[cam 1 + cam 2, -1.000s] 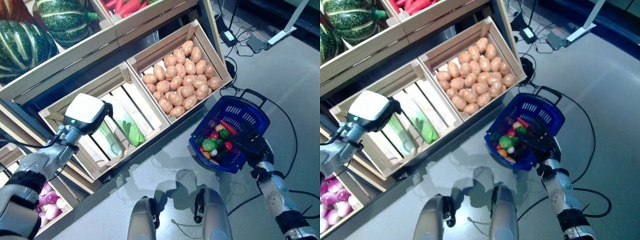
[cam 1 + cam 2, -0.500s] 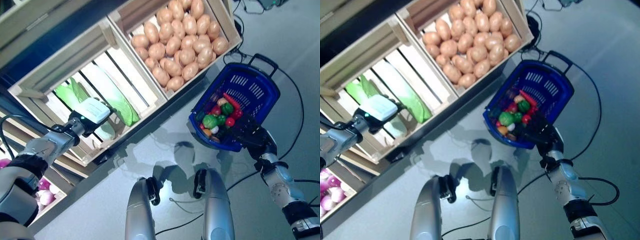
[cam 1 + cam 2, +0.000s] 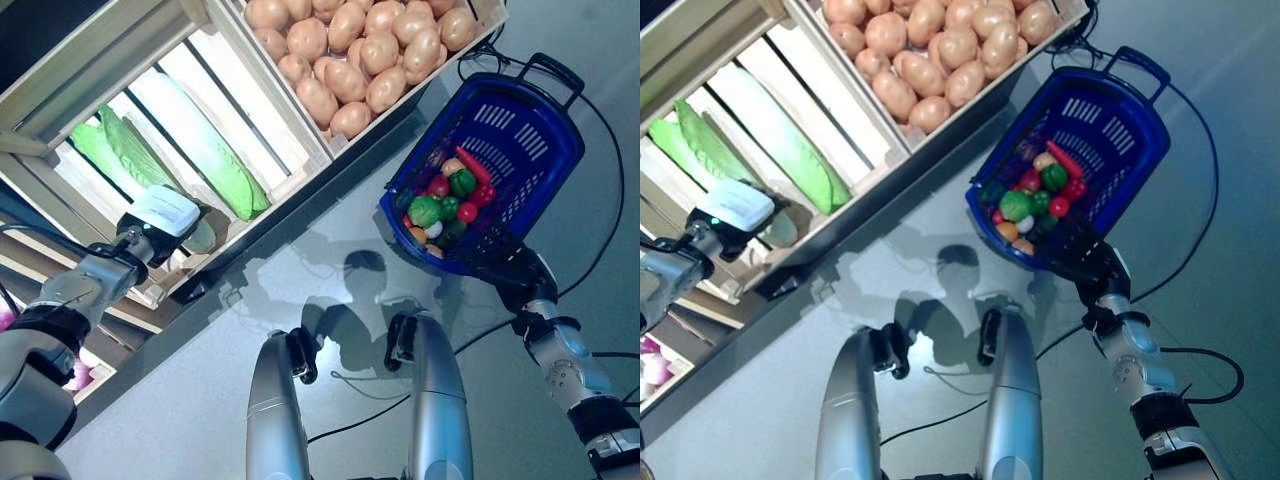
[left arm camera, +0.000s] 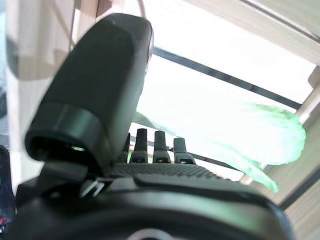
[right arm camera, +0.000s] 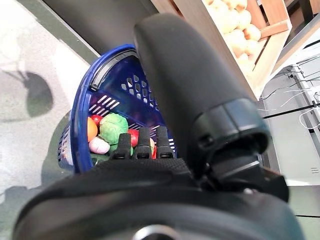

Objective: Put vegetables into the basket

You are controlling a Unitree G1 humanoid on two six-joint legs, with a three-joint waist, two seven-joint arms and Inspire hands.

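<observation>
Before me two wooden crates sit side by side on the shelf: the slatted crate (image 3: pixel 120 130) on my left holds two long pale-green cabbages (image 3: pixel 200 145), and the neighbouring crate (image 3: pixel 1040 30) is heaped with tan potatoes (image 3: pixel 365 55), too many to count. On the grey floor (image 3: pixel 300 260) to my right is the blue plastic basket (image 3: pixel 545 140), tilted, with a black handle at its far rim. In its near end lies a small pile of vegetables (image 3: pixel 445 200): a round leafy green one, a long red pepper, several small red and green pieces, an orange one and a pale one; their exact number is hard to tell. My right hand (image 3: pixel 505 265) is at the basket's near rim, open, fingers straight. My left hand (image 3: pixel 160 225) reaches to the near edge of the cabbage crate, fingers straight, holding nothing.
</observation>
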